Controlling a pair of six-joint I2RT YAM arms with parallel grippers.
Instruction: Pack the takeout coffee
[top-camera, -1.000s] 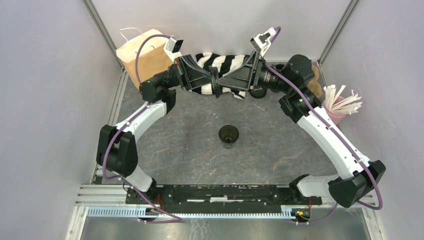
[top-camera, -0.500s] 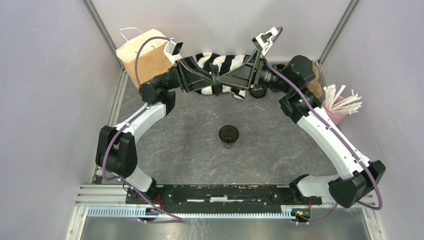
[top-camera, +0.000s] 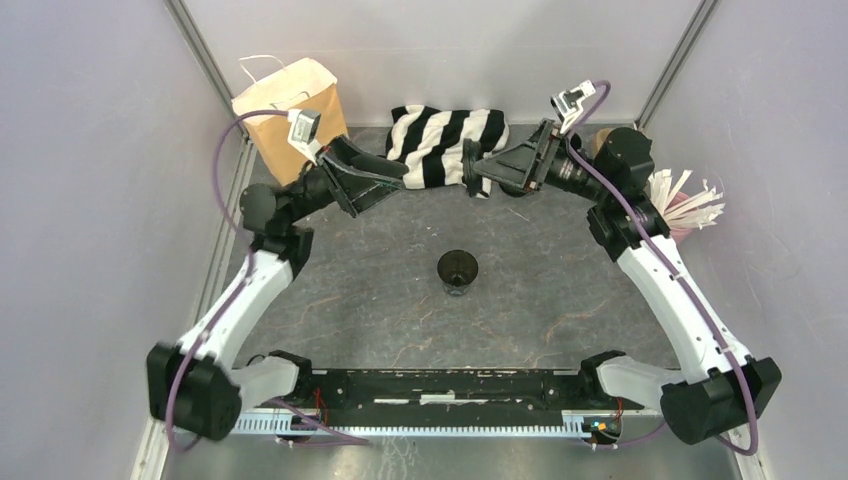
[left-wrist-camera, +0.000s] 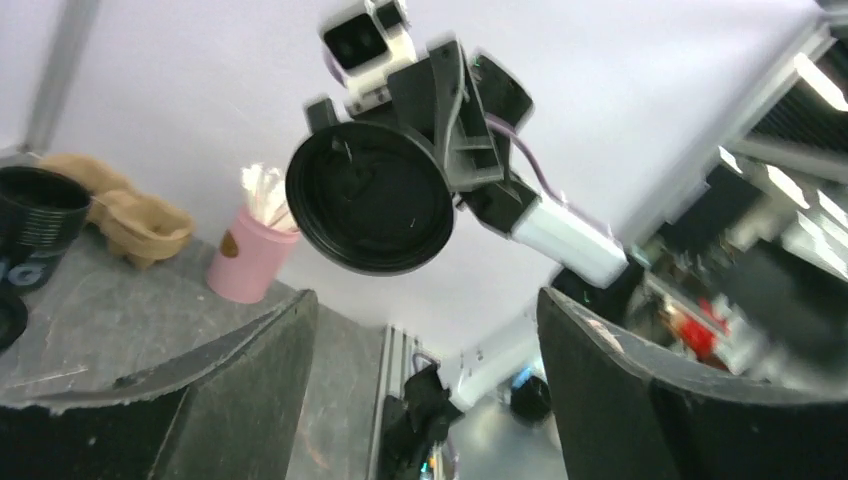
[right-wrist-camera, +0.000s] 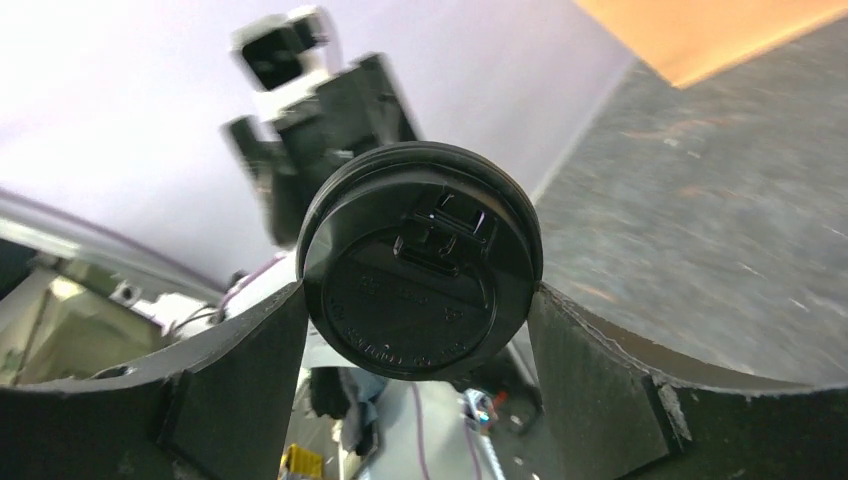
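Observation:
A flat black lid (right-wrist-camera: 420, 285) sits across my right gripper (right-wrist-camera: 418, 305), pinched by its rim, its sip-hole side to the right wrist camera. From above the lid (top-camera: 468, 170) shows edge-on at that gripper (top-camera: 474, 171), in front of the striped cloth. My left gripper (top-camera: 398, 180) hangs open a little to the lid's left, apart from it. Its fingers (left-wrist-camera: 250, 380) frame empty air, with the lid's hollow side (left-wrist-camera: 368, 195) beyond. A black printed cup (left-wrist-camera: 30, 235) stands at the back right; I cannot tell whether it is lidded, so the takeout coffee is not certain.
A brown paper bag (top-camera: 290, 108) stands upright at the back left. A striped cloth (top-camera: 445, 138) lies along the back wall. A lidless black cup (top-camera: 457, 270) stands mid-table. A pink cup of stirrers (top-camera: 680, 212) and a brown moulded cup carrier sit at the right.
My left gripper opened, let go of the lid and pulled back to the left. My right gripper kept the lid and drew back to the right.

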